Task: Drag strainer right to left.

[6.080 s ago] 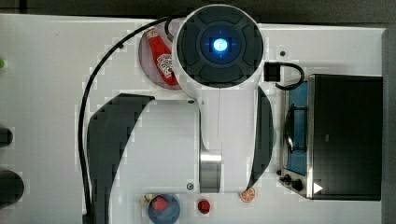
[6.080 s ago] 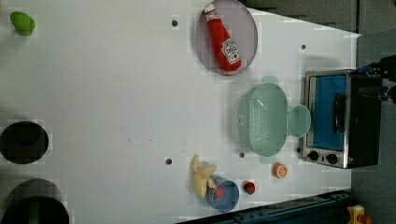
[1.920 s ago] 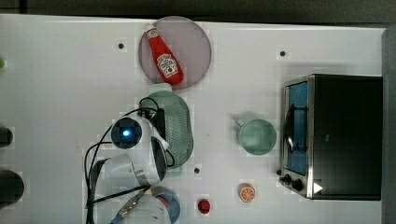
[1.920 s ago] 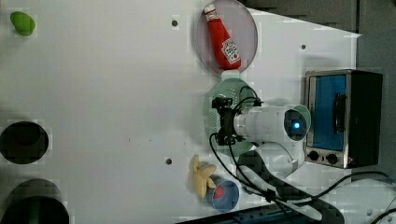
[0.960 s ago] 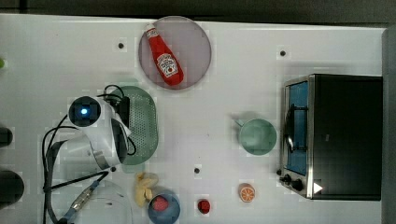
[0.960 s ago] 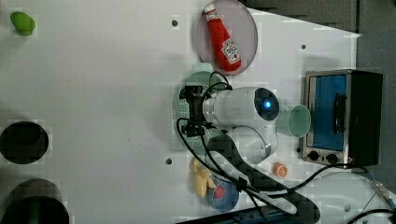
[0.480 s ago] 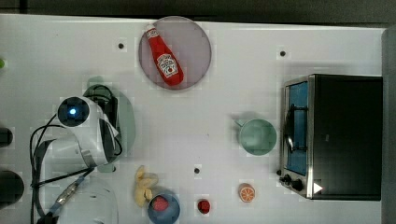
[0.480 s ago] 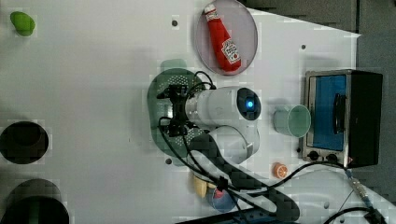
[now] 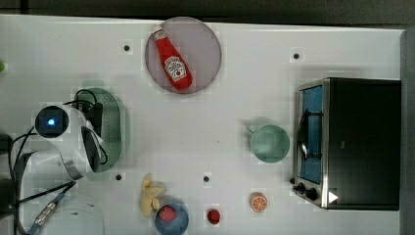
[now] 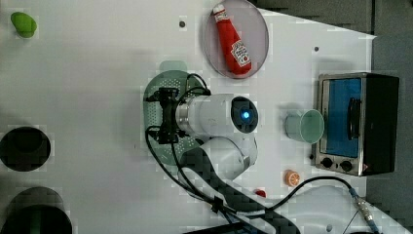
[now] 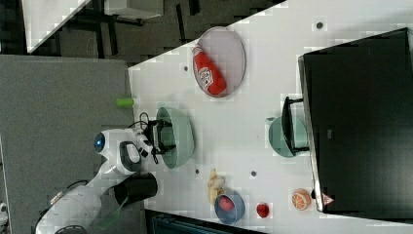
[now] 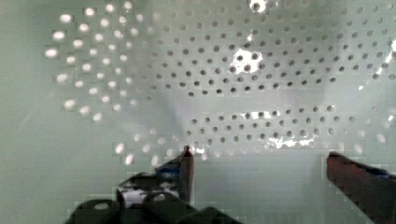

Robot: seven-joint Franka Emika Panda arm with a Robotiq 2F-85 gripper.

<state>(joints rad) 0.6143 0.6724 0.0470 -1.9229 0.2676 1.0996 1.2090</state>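
The strainer (image 9: 115, 128) is a pale mint-green perforated oval lying near the top view's left edge, half covered by the white arm. My gripper (image 10: 163, 115) reaches down inside its basin. The left view shows the strainer's rim (image 10: 152, 103) around the black fingers. In the wrist view the perforated basin (image 12: 233, 93) lies close in front, and my gripper (image 12: 259, 154) stands open, its two dark fingertips wide apart with nothing between them. From the right view, the strainer (image 11: 181, 131) sits beside the gripper (image 11: 159, 134).
A mint-green mug (image 9: 269, 143) stands next to a toaster oven (image 9: 352, 142) at the top view's right. A grey plate (image 9: 201, 46) holds a ketchup bottle (image 9: 172, 64). A banana (image 9: 150, 194), blue bowl (image 9: 172, 218) and orange slice (image 9: 258, 201) lie along the lower edge.
The arm and the strainer have slid toward the top view's left, away from the mug. Over the last half second they shifted a little further left.
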